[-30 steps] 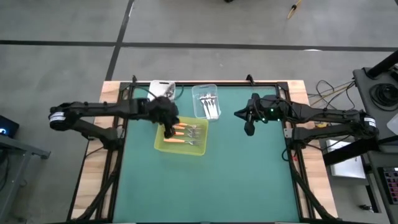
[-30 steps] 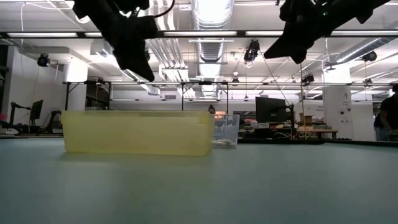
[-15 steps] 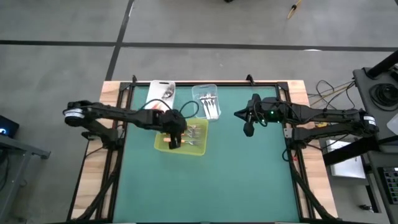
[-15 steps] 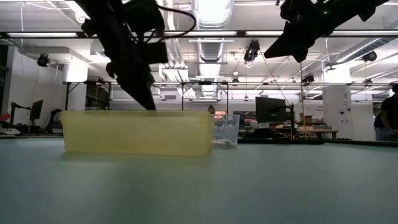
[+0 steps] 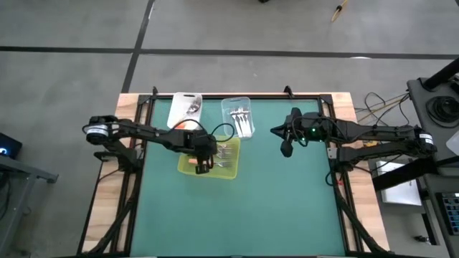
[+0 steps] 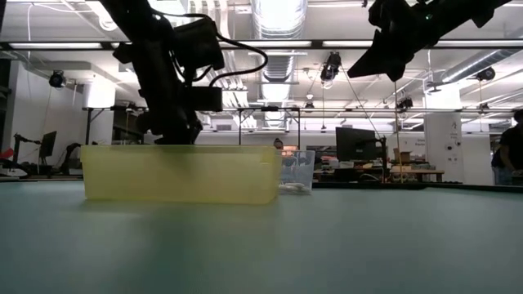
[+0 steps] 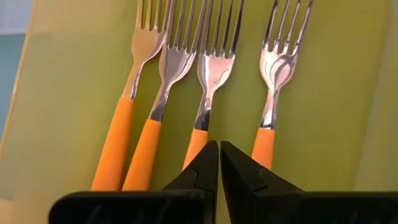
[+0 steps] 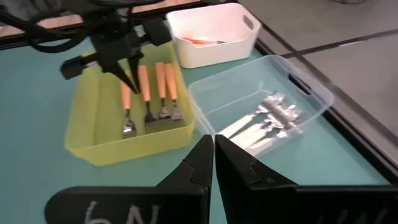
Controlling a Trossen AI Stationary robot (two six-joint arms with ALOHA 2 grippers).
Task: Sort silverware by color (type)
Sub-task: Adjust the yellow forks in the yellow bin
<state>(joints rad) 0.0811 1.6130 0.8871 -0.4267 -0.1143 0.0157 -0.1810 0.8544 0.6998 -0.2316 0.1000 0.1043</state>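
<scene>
I have the left end effector [image 5: 203, 162] down inside the yellow-green tray [image 5: 231, 172], fingers [image 7: 199, 169] pinched together with nothing between them. Just ahead of the tips lie four orange-handled forks [image 7: 208, 68], side by side on the tray floor; the tips sit between the third and fourth handles. I cannot tell whether they touch a handle. The right end effector [image 5: 287, 148] hangs above the worktop [image 5: 272, 208], well apart from the tray, also closed and empty. Ahead of it in its wrist view are the clear tub [image 8: 311, 96] with white-handled silverware [image 8: 264, 124] and, beyond that, the white tub [image 8: 214, 28] holding something orange.
</scene>
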